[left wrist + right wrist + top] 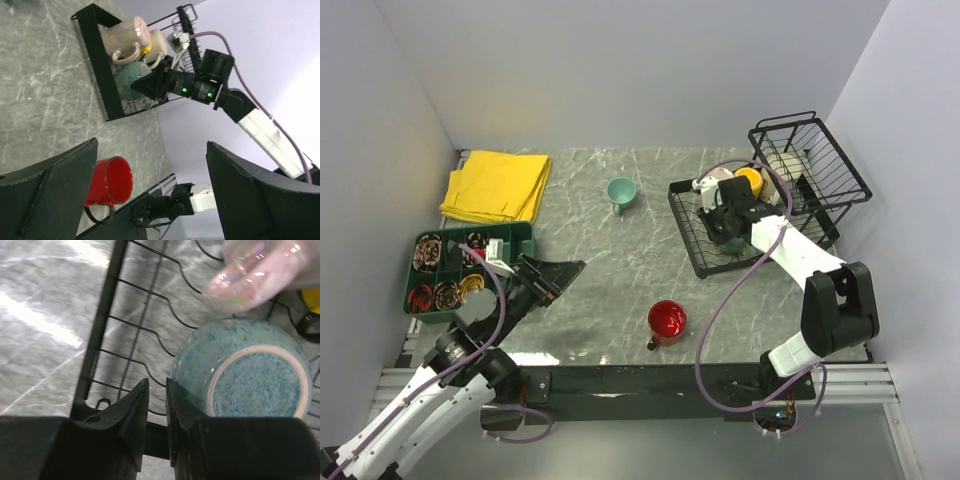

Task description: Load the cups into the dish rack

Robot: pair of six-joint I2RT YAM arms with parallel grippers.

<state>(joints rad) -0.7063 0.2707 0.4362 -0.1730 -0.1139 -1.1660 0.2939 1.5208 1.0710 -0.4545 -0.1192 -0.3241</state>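
From above, the dish rack (695, 255) sits at the right side of the tabletop (605, 255), with its taller basket at the far end. The right pincer (725, 215) hangs over the flat grid part, with a yellow mug (749, 180) just beyond it in the rack. The teal mug (621, 192) stands alone on the tabletop to the left of the rack. The red mug (667, 321) stands near the front edge. The left pincer (560, 280) is spread wide and empty beside the green compartment tray (430, 300). A yellow cloth (498, 185) lies at the far left.

In the left wrist view, the left pincer (152, 145) gapes with nothing between its fingers (55, 195). The red mug (107, 182) is on the tabletop below. Farther off, the pink mug (127, 35) and the grey-green mug (131, 80) lie in the rack, with the right pincer (145, 87) at the grey-green one.

In the right wrist view, the right pincer (156, 385) is nearly clenched, with only a slit between its fingers and nothing seen in it. It sits just beside the grey-green mug (240, 370), which rests base-up on the rack wires (107, 320). The pink mug (255, 270) lies just beyond.
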